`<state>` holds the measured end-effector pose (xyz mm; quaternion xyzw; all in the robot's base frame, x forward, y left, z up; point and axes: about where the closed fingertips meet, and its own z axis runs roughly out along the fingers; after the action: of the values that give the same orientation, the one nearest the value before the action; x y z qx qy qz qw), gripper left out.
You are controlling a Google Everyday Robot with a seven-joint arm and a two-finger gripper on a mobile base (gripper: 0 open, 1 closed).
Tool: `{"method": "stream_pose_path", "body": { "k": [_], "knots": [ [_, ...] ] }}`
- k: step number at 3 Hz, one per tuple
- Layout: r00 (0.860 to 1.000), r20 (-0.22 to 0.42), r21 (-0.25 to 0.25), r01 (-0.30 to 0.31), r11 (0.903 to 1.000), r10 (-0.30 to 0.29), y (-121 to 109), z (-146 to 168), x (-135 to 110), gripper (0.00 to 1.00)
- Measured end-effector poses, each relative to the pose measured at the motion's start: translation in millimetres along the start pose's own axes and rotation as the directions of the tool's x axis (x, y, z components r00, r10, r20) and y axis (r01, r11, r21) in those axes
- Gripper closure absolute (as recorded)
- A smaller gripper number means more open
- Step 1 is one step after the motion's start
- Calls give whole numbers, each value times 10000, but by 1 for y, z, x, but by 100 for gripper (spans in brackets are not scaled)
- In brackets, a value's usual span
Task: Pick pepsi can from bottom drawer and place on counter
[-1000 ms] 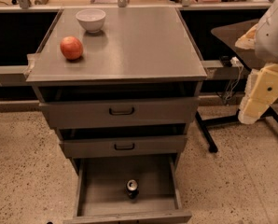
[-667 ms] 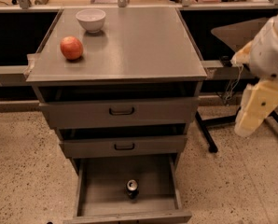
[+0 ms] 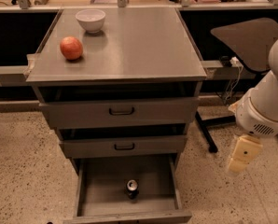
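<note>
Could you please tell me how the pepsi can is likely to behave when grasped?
The pepsi can stands upright in the bottom drawer, so it probably tips if nudged high, then rolls. Its smooth round wall looks rigid but likely slippery. The gripper hangs right of the cabinet, away from it.

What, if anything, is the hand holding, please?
Nothing: the hand hangs right of the grey cabinet; the dark blue drinks can stands in its bottom drawer.

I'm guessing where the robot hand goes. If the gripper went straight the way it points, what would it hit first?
Probably the speckled floor. The gripper hangs right of the cabinet, pointing down, beside the open bottom drawer and not over the pepsi can. Depth is unclear.
</note>
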<state>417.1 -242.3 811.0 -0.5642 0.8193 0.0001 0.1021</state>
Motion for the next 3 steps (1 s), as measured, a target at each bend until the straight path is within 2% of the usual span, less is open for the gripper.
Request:
{"method": "stream_pose_path", "body": {
  "k": [1, 2, 3],
  "knots": [
    [10000, 6, -1, 31, 10000, -31, -1, 1, -1, 0],
    [9984, 348, 296, 431, 9986, -441, 0, 49, -21, 0],
    [9951, 284, -326, 959, 9949, -950, 29, 152, -48, 0]
  ]
}}
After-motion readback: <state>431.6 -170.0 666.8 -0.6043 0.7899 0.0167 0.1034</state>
